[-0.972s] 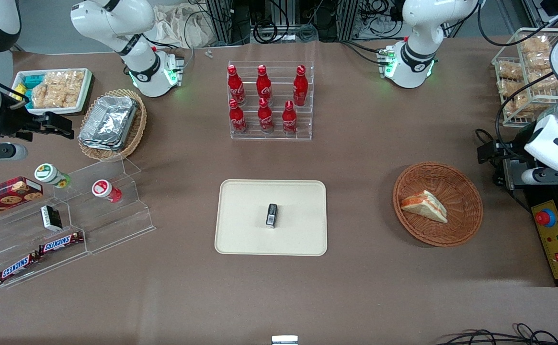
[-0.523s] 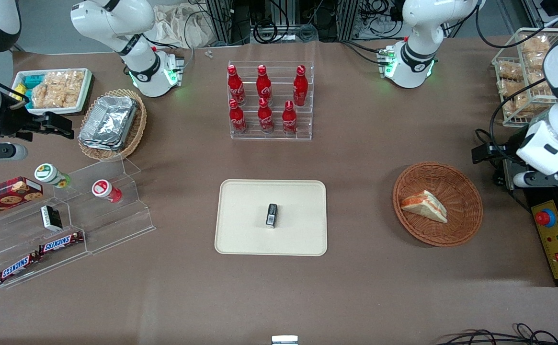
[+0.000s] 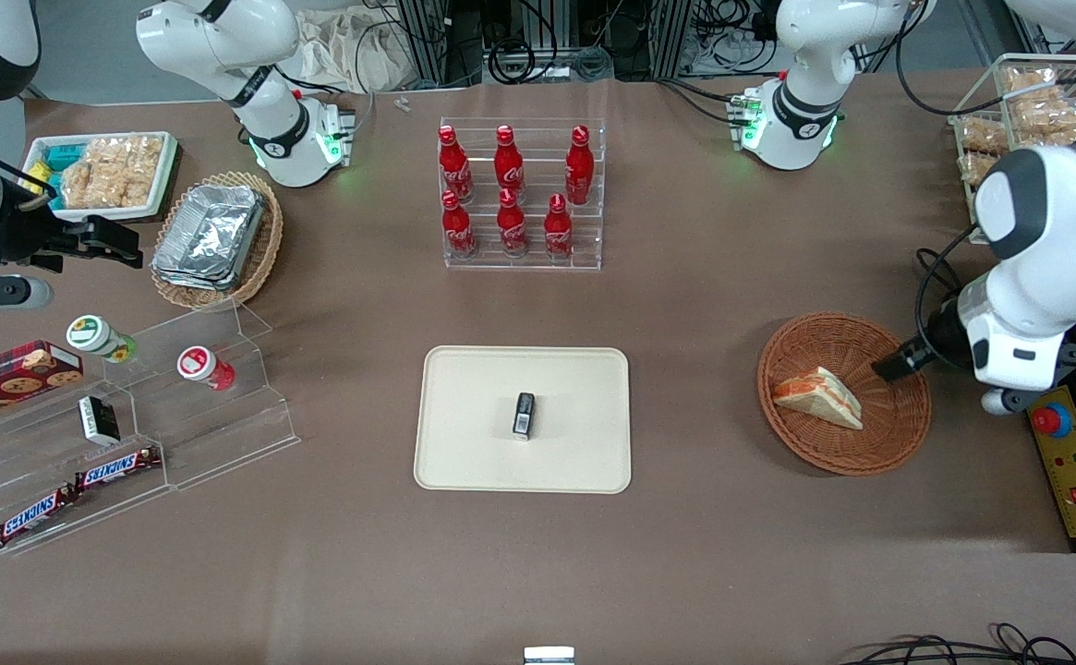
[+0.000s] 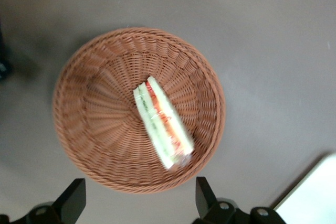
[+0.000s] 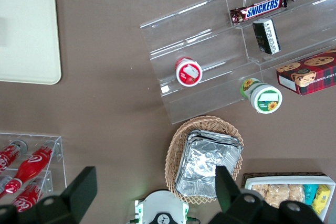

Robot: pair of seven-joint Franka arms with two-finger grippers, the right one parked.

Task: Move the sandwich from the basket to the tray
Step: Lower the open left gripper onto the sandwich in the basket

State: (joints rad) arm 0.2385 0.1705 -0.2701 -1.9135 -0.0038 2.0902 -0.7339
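The sandwich (image 3: 820,397) lies inside the basket (image 3: 898,423), toward its nine o'clock side in the front view, on the worktop (image 3: 704,305) toward the working arm's end. The claw (image 4: 139,199) hangs above the basket with its fingers (image 4: 72,200) spread wide apart, holding nothing. The tray (image 3: 473,453) sits well apart from the basket and carries a small dark packet (image 3: 524,414) at its centre. Two bars (image 3: 76,489) on the clear stand read SNICKERS, and the red bottles (image 3: 510,189) carry Coca-Cola script.
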